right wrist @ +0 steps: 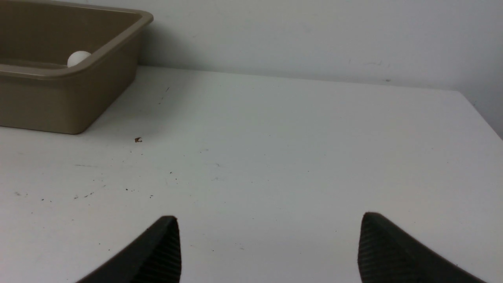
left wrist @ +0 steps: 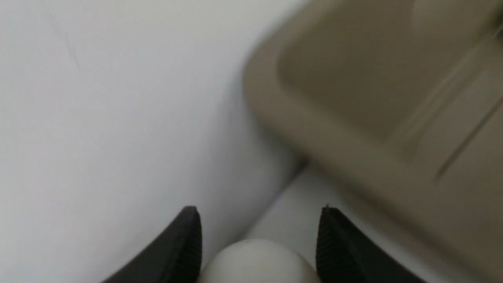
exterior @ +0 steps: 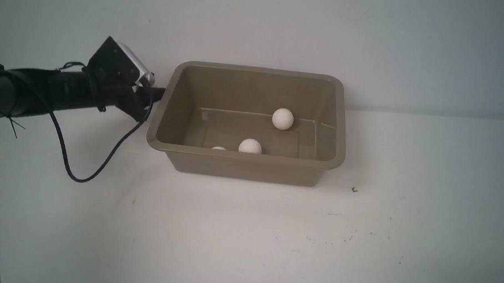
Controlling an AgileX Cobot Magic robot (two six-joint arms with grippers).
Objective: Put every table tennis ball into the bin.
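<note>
Left pincer [left wrist: 259,210] is clamping a table tennis ball [left wrist: 257,261], half closed, just beside the bin [left wrist: 314,129] holding three more balls [exterior: 282,118] [exterior: 250,146] [exterior: 218,148]. Right pincer [right wrist: 270,216] is gaping empty over the table [right wrist: 275,137].

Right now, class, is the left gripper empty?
No, a ball sits between the fingers of the left gripper.
</note>
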